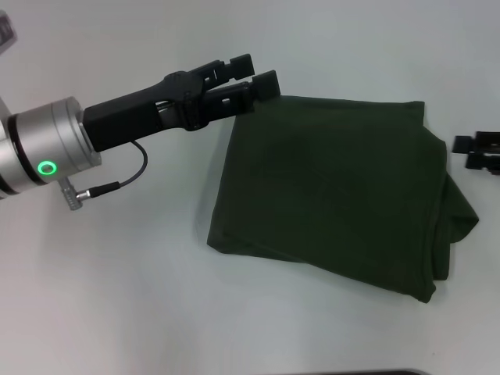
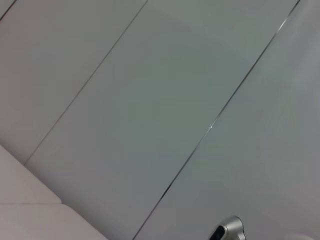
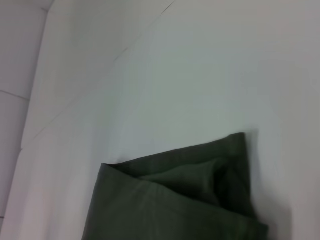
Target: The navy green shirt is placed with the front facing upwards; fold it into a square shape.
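Lying folded square on the white table [image 1: 117, 297], navy green shirt [image 1: 328, 187], no lettering visible; left tool [image 1: 258, 74] fully open beside its corner.

no readable text, labels or signs

One folded shirt [image 1: 328, 195]; two hands: left hand [image 1: 254, 78], right hand [image 1: 476, 152].
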{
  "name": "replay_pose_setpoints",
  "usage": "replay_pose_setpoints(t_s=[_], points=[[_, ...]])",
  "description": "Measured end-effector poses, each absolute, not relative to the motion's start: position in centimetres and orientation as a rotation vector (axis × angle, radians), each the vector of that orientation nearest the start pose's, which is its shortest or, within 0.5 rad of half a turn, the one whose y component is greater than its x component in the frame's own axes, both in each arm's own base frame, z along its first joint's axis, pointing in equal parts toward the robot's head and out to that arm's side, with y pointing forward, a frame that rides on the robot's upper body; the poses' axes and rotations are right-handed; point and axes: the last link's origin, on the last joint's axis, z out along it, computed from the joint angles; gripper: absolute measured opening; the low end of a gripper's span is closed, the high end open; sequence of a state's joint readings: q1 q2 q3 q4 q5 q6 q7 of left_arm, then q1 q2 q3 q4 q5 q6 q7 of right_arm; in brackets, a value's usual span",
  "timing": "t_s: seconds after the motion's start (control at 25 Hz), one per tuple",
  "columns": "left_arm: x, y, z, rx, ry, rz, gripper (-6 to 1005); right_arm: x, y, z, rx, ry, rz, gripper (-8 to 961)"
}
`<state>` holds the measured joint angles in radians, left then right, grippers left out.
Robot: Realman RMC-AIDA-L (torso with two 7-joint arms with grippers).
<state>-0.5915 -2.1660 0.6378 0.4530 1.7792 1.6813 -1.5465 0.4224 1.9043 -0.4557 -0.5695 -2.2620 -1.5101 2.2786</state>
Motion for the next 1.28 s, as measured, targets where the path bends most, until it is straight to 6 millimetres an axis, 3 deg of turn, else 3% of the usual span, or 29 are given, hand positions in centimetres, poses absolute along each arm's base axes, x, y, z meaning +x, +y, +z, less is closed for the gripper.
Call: replay_pose_setpoints(t_s=[0.28,0.72,1.28], points=[[-20.6,31.5,-4.0,-2.641,-0.994,-1.337,949,36.1,30.5,5.2,-1.996,1.977,0.581,625],[-20.9,31.8,-4.1,-2.625,-1.006,-1.303,948,36.8,29.7,5.3,-1.964,1.994,0.574,620],[-21.0,31.9,-4.3,-2.616,-1.01,-1.291,949,36.9,30.2,4.5,-1.942,1.993,0.565,595]])
